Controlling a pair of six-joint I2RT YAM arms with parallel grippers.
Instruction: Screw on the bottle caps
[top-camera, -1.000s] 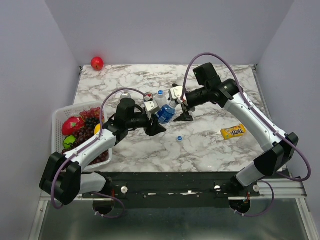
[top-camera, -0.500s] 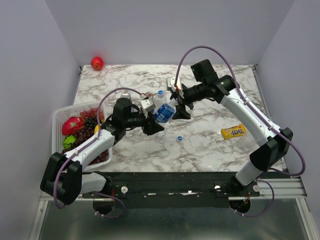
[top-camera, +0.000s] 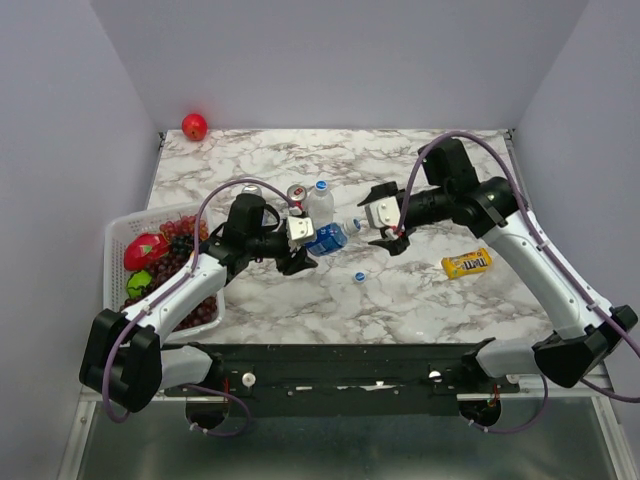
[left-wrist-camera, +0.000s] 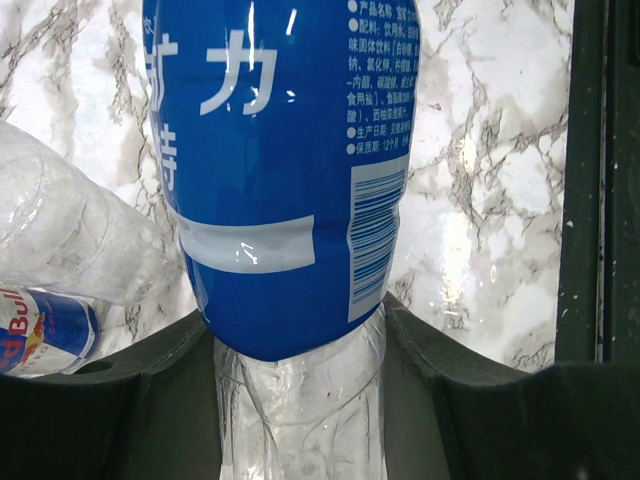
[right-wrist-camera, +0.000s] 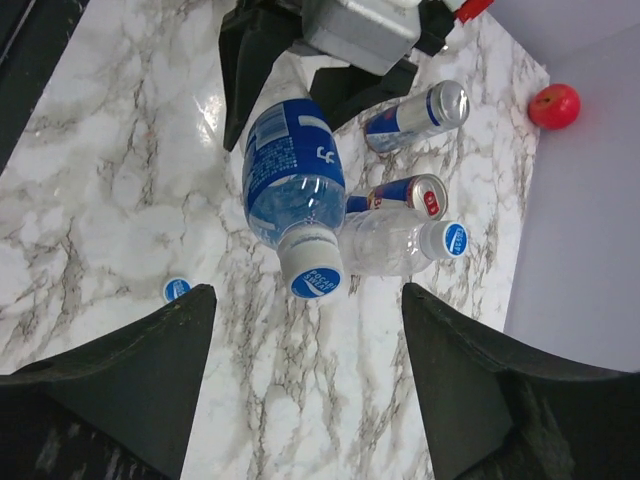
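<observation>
My left gripper (top-camera: 307, 246) is shut on the base of the blue-labelled bottle (top-camera: 326, 239), holding it nearly level above the table with its neck towards the right arm. In the left wrist view the bottle (left-wrist-camera: 280, 170) fills the space between the jaws. A blue-topped cap (right-wrist-camera: 315, 264) sits on its neck. My right gripper (top-camera: 384, 222) is open and empty, a short way off the capped end (right-wrist-camera: 305, 300). A loose blue cap (top-camera: 359, 276) lies on the table, also in the right wrist view (right-wrist-camera: 177, 290). A capped unlabelled bottle (top-camera: 320, 201) stands behind (right-wrist-camera: 392, 243).
Two blue-and-silver drink cans (top-camera: 297, 193) (top-camera: 250, 190) stand behind the bottles. A white basket (top-camera: 116, 240) of fruit stands at the left edge. A yellow candy packet (top-camera: 467, 263) lies at the right. A red apple (top-camera: 194, 126) sits in the back left corner.
My right gripper has drawn back to the right. The left gripper has lowered the bottle to a flatter angle.
</observation>
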